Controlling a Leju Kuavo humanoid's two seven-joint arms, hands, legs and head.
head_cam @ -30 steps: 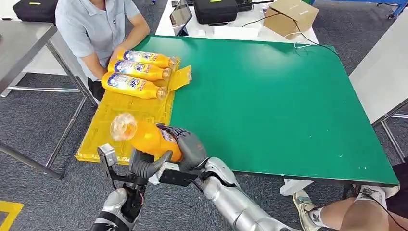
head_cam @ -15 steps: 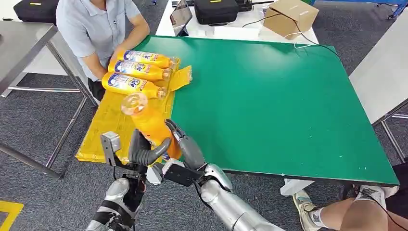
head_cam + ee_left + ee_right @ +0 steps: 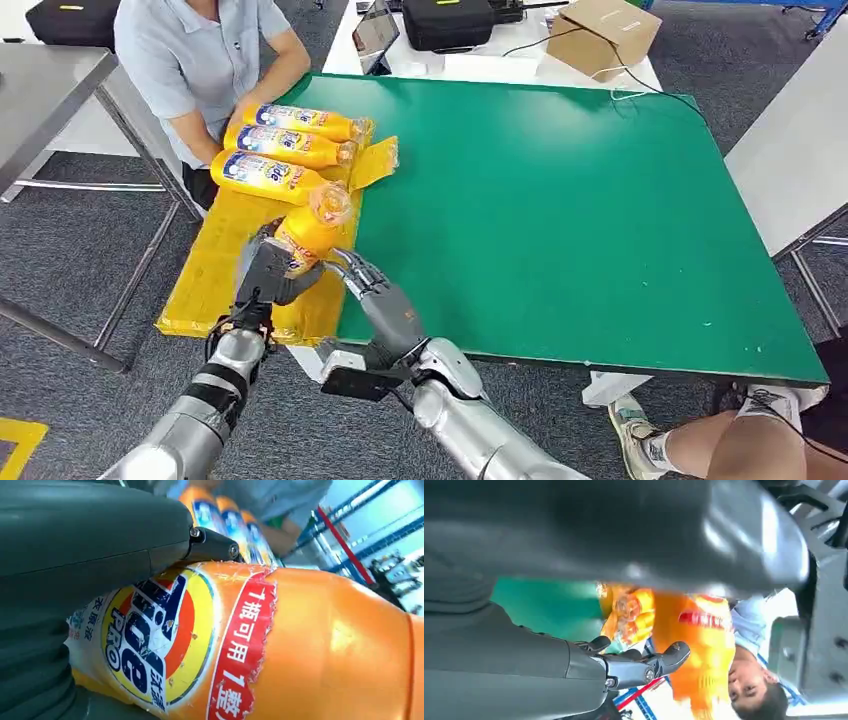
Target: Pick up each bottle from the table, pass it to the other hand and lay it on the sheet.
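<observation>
We judged three laid bottles done on the sheet, while our left hand gripped a fourth bottle and our right hand stood open-fingered.

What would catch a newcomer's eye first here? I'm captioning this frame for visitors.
The orange bottle gripped by the left hand over the yellow sheet, with the right hand open beside it. Beyond it, three matching bottles lie in a row on the sheet, in front of a seated person.
</observation>
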